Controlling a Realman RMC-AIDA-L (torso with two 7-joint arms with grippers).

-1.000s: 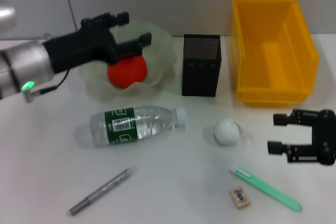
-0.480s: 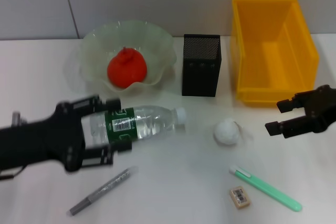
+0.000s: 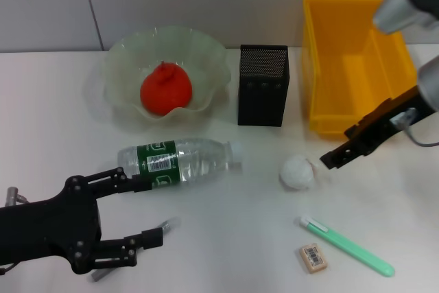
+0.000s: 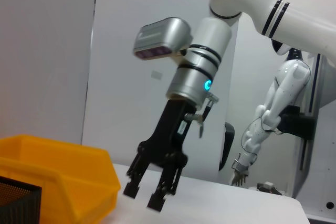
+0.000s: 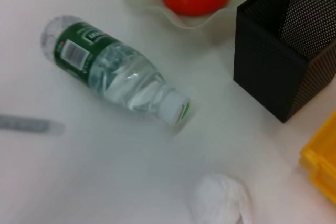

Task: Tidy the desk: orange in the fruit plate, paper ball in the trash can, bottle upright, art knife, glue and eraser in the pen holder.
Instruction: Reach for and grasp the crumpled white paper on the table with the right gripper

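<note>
The orange point(image 3: 164, 90) lies in the glass fruit plate point(image 3: 116, 66). A clear bottle point(image 3: 178, 162) with a green label lies on its side at mid-table. My left gripper point(image 3: 154, 211) is open at the front left, just in front of the bottle, over the grey glue stick point(image 3: 167, 225), which it mostly hides. The white paper ball point(image 3: 297, 171) sits right of the bottle's cap. My right gripper point(image 3: 330, 159) hangs beside the ball, tilted towards it; its fingers show apart in the left wrist view point(image 4: 143, 198). The green art knife point(image 3: 346, 246) and the eraser point(image 3: 313, 257) lie at the front right.
The black mesh pen holder point(image 3: 263, 87) stands behind the bottle's cap. The yellow trash can point(image 3: 357, 66) stands at the back right, with my right arm crossing in front of it. The right wrist view shows the bottle point(image 5: 121, 77), pen holder point(image 5: 278, 51) and paper ball point(image 5: 220, 200).
My left arm has left the fruit plate and swung down to the front left, over the glue. My right gripper has turned and moved left towards the paper ball.
</note>
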